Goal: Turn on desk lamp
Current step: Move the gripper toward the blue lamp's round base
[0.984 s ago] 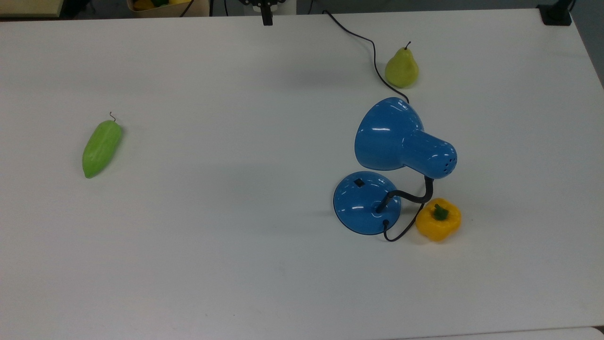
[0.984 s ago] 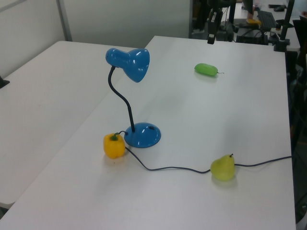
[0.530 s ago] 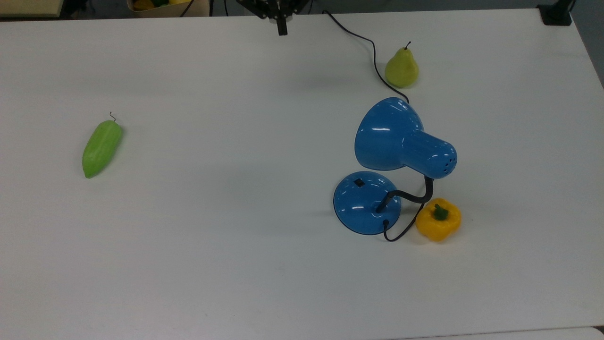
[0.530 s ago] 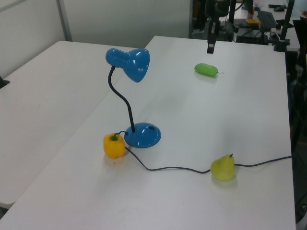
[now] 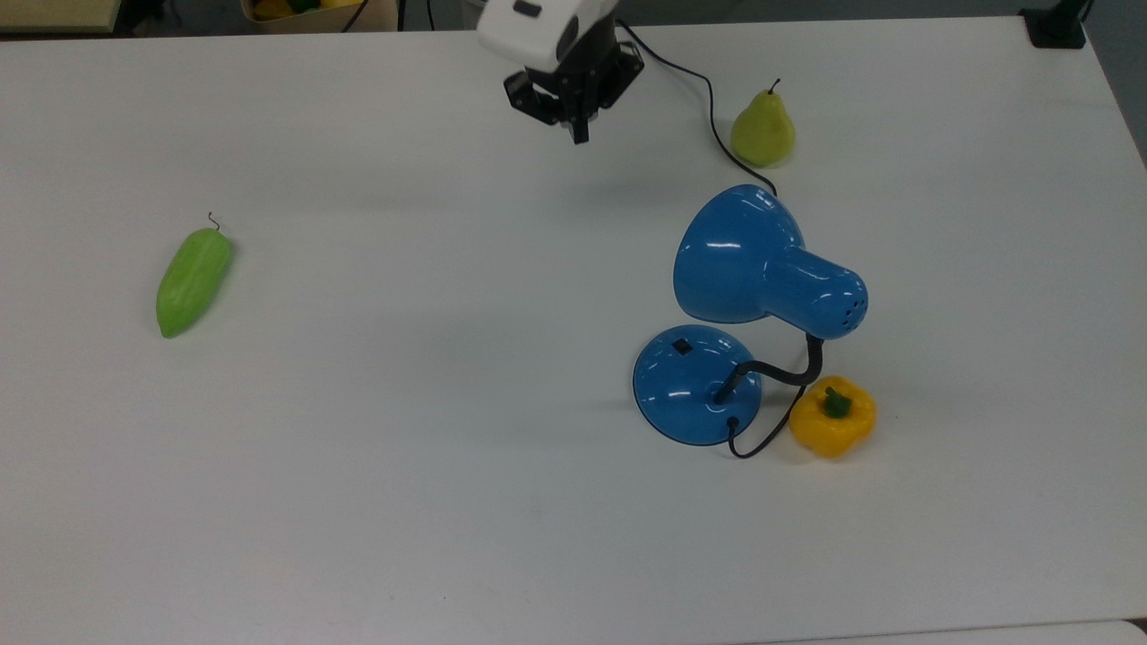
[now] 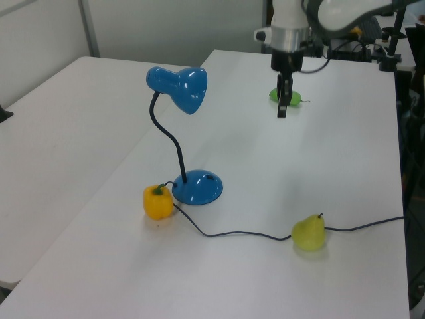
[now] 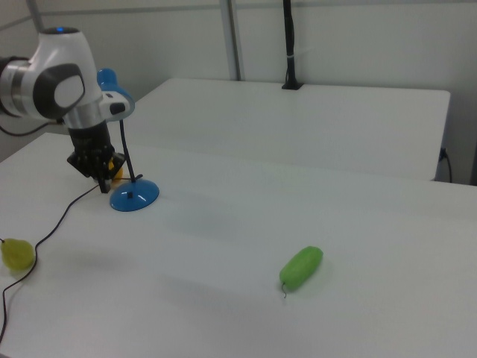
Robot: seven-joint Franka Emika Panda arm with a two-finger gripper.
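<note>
The desk lamp stands on the white table, unlit. Its blue bell-shaped shade [image 5: 744, 260] hangs over the round blue base [image 5: 694, 385], joined by a black gooseneck [image 5: 789, 372]. A small black switch [image 5: 683, 346] sits on the base's upper-left side in the top view. The black cord [image 5: 708, 98] runs off past the pear. My gripper [image 5: 580, 134] hovers above the table, well up and left of the lamp in the top view, fingers shut and empty. The left view shows the gripper [image 6: 282, 109] far behind the lamp base [image 6: 198, 187]. In the right view the gripper [image 7: 103, 186] hangs just left of the base [image 7: 134, 198].
A green pear [image 5: 763, 130] lies beside the cord above the shade in the top view. A yellow bell pepper [image 5: 832, 419] sits right of the base, against the cord loop. A green gourd [image 5: 193, 282] lies far on the top view's left.
My gripper has come in from the top view's upper edge, moving down and to the right over the table toward the lamp. The lamp and the fruit have not moved.
</note>
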